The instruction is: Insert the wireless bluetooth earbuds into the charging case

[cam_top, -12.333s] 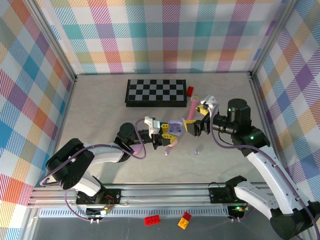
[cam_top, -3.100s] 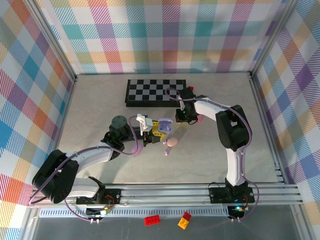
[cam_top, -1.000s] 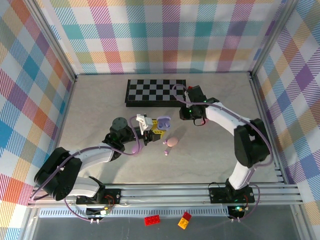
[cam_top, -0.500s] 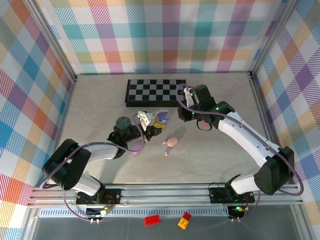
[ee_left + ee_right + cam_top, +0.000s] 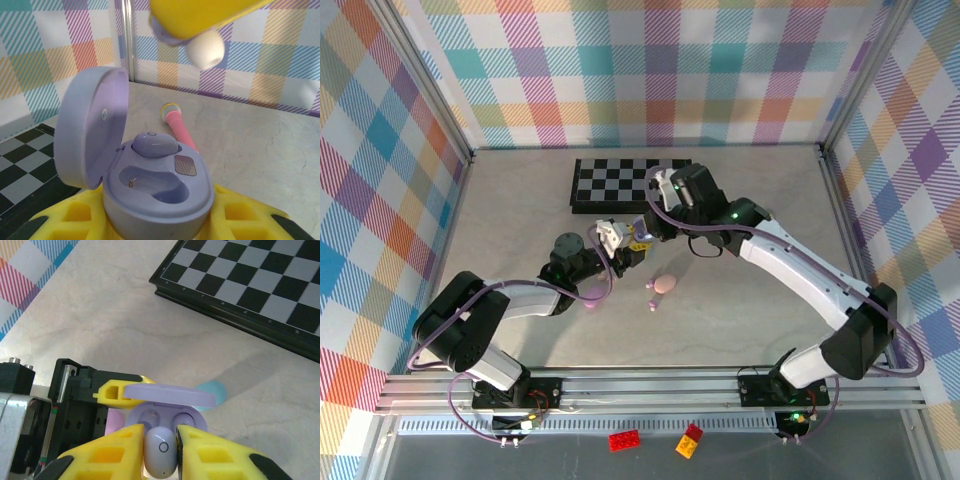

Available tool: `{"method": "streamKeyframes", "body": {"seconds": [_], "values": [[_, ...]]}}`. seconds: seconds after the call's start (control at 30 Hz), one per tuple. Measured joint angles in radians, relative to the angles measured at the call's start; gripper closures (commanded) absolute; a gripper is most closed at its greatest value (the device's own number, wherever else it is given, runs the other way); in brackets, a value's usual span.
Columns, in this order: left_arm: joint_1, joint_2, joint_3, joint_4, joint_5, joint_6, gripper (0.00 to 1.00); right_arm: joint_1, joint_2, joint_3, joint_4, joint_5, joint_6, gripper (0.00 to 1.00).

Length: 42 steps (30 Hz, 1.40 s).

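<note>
Start with what is obscured. In the right wrist view, the hinged lid and the bud held in the right end effector hide much of the inside of the lilac oval plastic charging case. A small teal object behind the lid is partly covered, and you cannot tell what it is. In the left wrist view, the bottom edge cuts off the yellow fingers of the left end effector, and the top edge cuts off the right end effector's fingers. In the top view, the right end effector covers most of the charging case, so you cannot make out its wells.

The left end effector is clamped on the base of the charging case, with the lid open. One lilac plastic earbud sits in the far well; the near well is empty. The right end effector is closed on a second pale lilac earbud, held above the charging case and apart from it.

Compared with half a second ago, the right end effector has moved left from the corner of the black-and-white chessboard to over the charging case. The charging case and the pink oval pebble-shaped object on the worktop are where they were.
</note>
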Motion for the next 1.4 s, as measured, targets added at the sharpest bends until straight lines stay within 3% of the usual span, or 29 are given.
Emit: {"method": "streamKeyframes", "body": {"seconds": [0.67, 0.9, 1.1, 1.4], "values": [[0.000, -0.022, 0.000, -0.010, -0.018, -0.003, 0.71, 0.035, 0.101, 0.021, 0.013, 0.001, -0.016, 0.77], [0.000, -0.029, 0.000, -0.031, -0.018, -0.010, 0.71, 0.036, 0.103, 0.021, 0.017, 0.000, -0.014, 0.64], [0.000, -0.033, 0.000, -0.030, -0.018, -0.019, 0.71, 0.039, 0.088, 0.014, 0.027, 0.005, -0.015, 0.61], [0.000, -0.047, 0.000, -0.030, -0.021, -0.023, 0.71, 0.025, -0.061, -0.073, 0.080, 0.013, -0.010, 0.50]]}}
